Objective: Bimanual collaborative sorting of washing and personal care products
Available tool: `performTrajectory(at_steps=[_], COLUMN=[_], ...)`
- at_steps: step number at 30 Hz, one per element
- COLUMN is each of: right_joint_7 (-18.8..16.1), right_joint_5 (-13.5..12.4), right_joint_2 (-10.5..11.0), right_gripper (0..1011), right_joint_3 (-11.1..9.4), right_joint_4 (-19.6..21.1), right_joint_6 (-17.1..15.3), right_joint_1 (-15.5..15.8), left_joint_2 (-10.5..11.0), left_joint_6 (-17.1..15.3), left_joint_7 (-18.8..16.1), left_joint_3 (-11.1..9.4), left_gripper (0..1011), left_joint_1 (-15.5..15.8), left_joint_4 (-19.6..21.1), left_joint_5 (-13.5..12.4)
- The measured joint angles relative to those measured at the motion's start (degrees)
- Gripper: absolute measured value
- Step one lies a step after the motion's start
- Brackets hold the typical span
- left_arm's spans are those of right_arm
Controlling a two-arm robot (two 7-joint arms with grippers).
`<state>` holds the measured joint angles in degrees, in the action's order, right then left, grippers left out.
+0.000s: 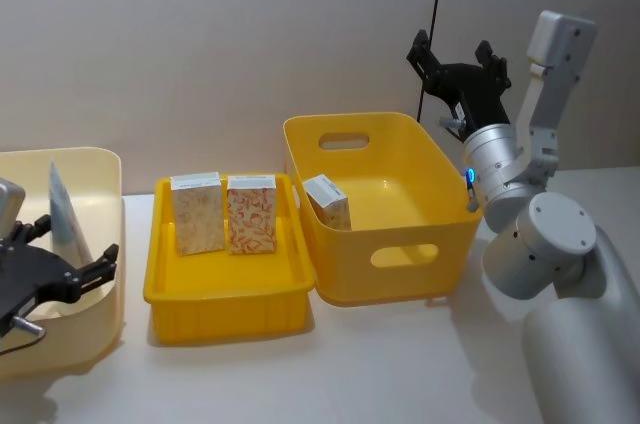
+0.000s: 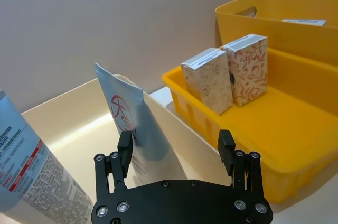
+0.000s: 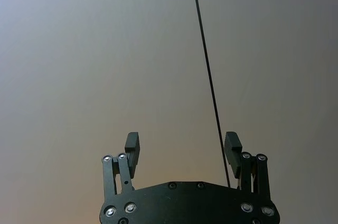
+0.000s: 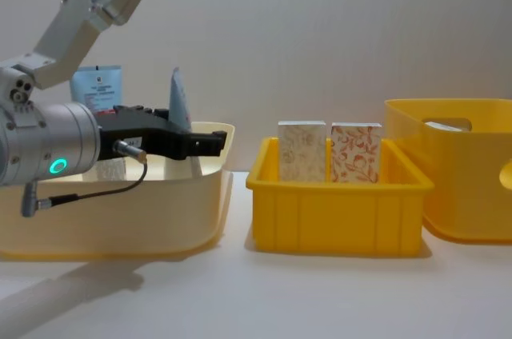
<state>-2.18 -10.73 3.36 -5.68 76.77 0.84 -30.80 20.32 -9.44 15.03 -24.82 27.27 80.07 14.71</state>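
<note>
While splayed, left end effector (image 2: 176, 143) empty.

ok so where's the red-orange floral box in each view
head view: red-orange floral box stands centre-left, in the shallow yellow tray.
left wrist view: box upper right, beyond the open left end effector.
chest view: box just right of centre, its top above the tray's rim.
right wrist view: not in it; that camera faces the wall.
shared landmark: the beige floral box right beside it, on the robot's left.

legible text: none | squeeze tube (image 2: 31, 166) print: too small
</note>
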Motion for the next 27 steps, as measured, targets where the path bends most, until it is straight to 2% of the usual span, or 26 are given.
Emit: performTrajectory(at_steps=[12, 27], right_joint_7=[0.0, 0.0], right_joint_5=[0.0, 0.0], right_joint_2=[0.0, 0.0], right_gripper=[1001, 1001], right_joint_3=[0.0, 0.0], right_joint_4=[0.0, 0.0], right_joint_6=[0.1, 0.1], right_joint_1=[0.0, 0.0], left_joint_2=[0.0, -1.2], left_joint_6=[-1.3, 0.3], left_joint_7=[0.8, 1.4], left_joint_3=[-1.1, -1.6], left_gripper=[1003, 1004], left_joint_1=[2.7, 5.4], left_joint_4=[-3.2, -6.9], left_joint_5=[-2.6, -4.7])
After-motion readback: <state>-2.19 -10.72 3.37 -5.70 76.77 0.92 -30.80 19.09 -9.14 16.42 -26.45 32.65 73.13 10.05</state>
